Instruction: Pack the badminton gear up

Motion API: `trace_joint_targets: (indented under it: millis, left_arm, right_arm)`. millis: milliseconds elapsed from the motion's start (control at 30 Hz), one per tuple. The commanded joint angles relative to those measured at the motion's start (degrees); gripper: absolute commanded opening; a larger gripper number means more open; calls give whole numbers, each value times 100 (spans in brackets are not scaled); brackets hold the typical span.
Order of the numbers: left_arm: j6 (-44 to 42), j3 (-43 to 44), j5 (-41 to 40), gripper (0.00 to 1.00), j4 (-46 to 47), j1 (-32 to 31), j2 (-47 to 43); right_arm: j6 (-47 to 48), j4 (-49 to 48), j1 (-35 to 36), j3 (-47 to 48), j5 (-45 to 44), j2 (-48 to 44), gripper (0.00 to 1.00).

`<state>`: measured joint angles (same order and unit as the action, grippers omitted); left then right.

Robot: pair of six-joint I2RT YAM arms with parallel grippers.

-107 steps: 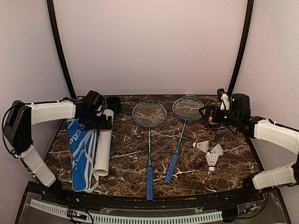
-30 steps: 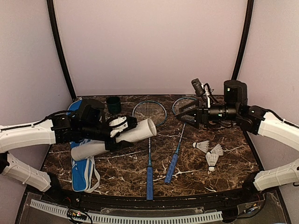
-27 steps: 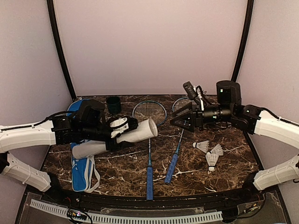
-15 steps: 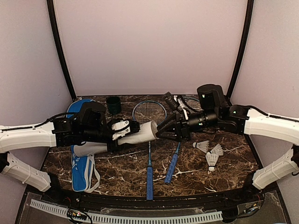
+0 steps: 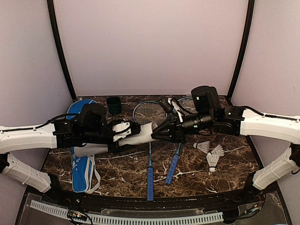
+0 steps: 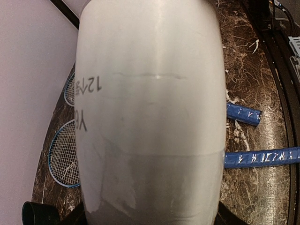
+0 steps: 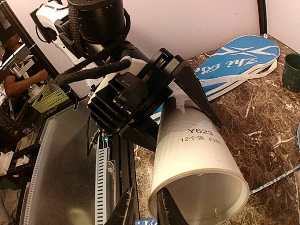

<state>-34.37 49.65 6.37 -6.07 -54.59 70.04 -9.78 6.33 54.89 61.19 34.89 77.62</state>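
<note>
Nothing is packed yet: the left claw [image 5: 129,132] clasps the long white tube [image 5: 145,133] midair, the right claw [image 7: 145,211] closes on its open rim, while two blue-handled rackets [image 5: 149,140], three white feather shuttlecocks [image 5: 211,152] and the blue racket bag [image 5: 84,173] lie on the worktop [image 5: 117,173].

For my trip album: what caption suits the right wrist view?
The left fingers hold the white tube while the right fingers straddle its open rim, the blue bag behind.

- tube [image 7: 197,154] is showing white with dark lettering
- bag [image 7: 239,58] is showing blue with white lettering
- racket handles [image 6: 260,157] are showing blue
- shuttlecocks [image 5: 212,160] are showing white
- table [image 5: 122,173] is showing dark brown marble, white veins
</note>
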Motion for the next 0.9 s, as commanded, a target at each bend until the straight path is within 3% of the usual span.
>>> trace_joint_targets:
  millis: [0,200,867]
  left_arm:
    - [-79,-69,-22,39,236,-51,-164]
    - [-100,-87,-62,38,256,-61,-193]
    - [-129,-527,-466,31,230,-61,-395]
  right_arm:
    - [2,-223,74,161,-85,33,17]
    - [46,-130,74,156,-208,1,0]
    - [-114,-23,-405,-402,52,-1047,0]
